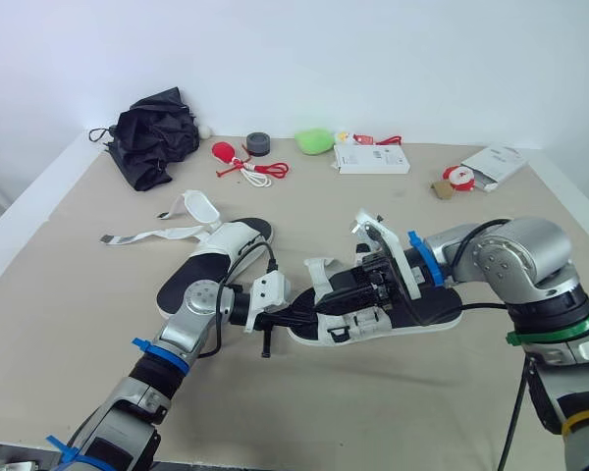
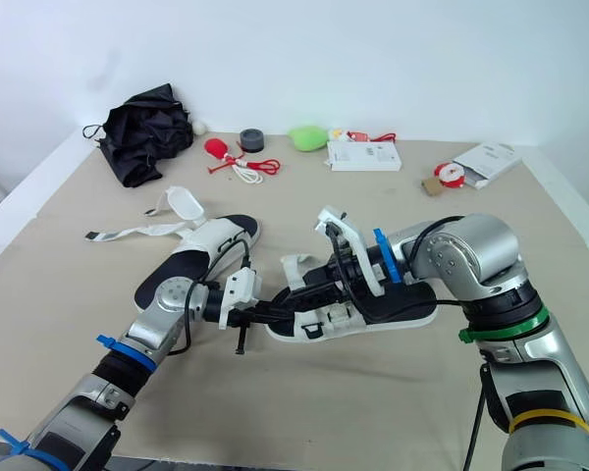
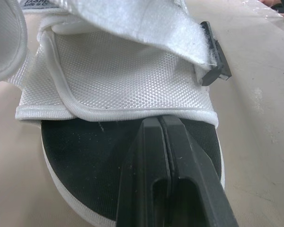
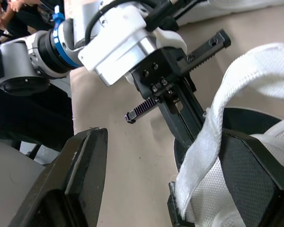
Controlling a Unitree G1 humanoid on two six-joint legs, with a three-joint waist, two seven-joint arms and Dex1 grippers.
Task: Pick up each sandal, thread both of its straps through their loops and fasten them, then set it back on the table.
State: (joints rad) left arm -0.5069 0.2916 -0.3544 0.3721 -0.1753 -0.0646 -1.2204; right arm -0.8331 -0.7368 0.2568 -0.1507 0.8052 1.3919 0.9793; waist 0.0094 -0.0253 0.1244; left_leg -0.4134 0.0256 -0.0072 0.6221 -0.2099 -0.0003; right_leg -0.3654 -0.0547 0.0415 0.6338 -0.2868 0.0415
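A white sandal with a black footbed (image 1: 434, 304) lies mid-table between my grippers. My left gripper (image 1: 309, 312) is shut, its fingers (image 3: 180, 175) lying flat over the toe end of the footbed with the tips against the white hem of the front strap (image 3: 123, 71). A black buckle (image 3: 214, 56) sits at that strap's end. My right gripper (image 1: 378, 280) stands open over the sandal's middle, and a loose white strap (image 4: 213, 127) rests against one finger (image 4: 255, 175). The second sandal (image 1: 211, 260) lies behind the left arm, its straps (image 1: 147, 235) undone and spread on the table.
Along the back edge lie a black folded umbrella (image 1: 155, 132), a red item with a cord (image 1: 238, 162), a dark tape roll (image 1: 258, 144), a green object (image 1: 314, 141), a white box (image 1: 371, 158) and a packet (image 1: 496, 165). The beige table (image 1: 373, 412) runs open toward the front.
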